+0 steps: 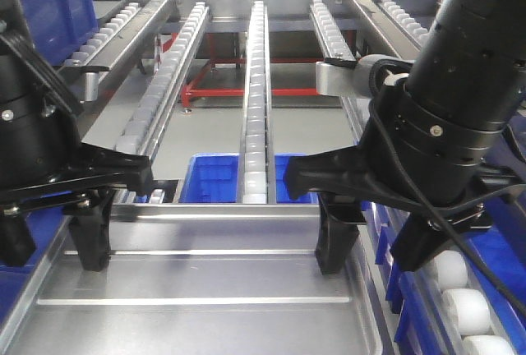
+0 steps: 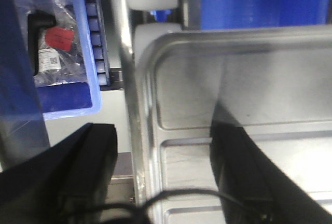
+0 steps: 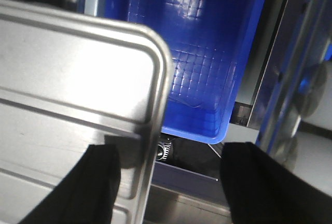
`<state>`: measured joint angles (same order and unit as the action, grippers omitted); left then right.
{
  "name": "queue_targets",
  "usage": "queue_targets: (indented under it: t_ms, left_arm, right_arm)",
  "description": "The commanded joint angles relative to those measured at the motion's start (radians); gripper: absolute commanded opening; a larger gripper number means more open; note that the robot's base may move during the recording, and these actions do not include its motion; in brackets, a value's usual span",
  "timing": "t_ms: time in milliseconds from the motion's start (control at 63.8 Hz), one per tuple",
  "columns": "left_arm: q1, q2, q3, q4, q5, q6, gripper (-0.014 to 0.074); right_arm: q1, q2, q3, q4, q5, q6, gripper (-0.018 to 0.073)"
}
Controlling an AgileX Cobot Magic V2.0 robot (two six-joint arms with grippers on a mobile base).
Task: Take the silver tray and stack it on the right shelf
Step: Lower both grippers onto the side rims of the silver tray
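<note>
Your left gripper [image 2: 162,130] and right gripper [image 3: 174,151] both gape wide, each straddling a side rim of the silver tray [image 1: 197,314], which lies just before the roller shelf [image 1: 256,84].

- Tray [image 1: 197,289] — one, with two floor ridges.
- Left gripper [image 1: 53,244] and right gripper [image 1: 378,244] — two in all.
- Fingers [image 1: 89,244] — two on each.
- Roller rows [image 1: 256,100] — at least five in the front view.
- Blue bins [image 1: 215,178] — at least three.
- Bag [image 2: 52,42] with red label — one.
</note>
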<state>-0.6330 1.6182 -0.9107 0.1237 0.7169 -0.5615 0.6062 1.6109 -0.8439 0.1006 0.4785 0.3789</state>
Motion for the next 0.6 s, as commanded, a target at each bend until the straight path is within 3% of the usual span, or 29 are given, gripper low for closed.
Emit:
queue_targets:
  t_ms: [0,407,486,580]
  left_arm:
    - [-0.007,-0.031,-0.025,0.012,-0.017,-0.018,0.0317]
    - [-0.007,-0.025,-0.025,0.012,-0.015,-0.018,0.0298]
    - [-0.007,-0.025,-0.025,0.012,-0.015,-0.018,0.0232]
    - [-0.007,-0.025,-0.025,0.024,-0.015,-0.018,0.0102]
  right_arm:
    - [0.003,-0.035,-0.027,-0.014,-0.040,-0.001,0.0519]
    - [0.003,0.005,-0.025,-0.017,-0.023,-0.001,0.0517]
    - [0.003,0.005,-0.025,-0.017,-0.023,-0.001,0.0464]
    - [0.003,0.005,-0.025,-0.017,-0.018,-0.001,0.0316]
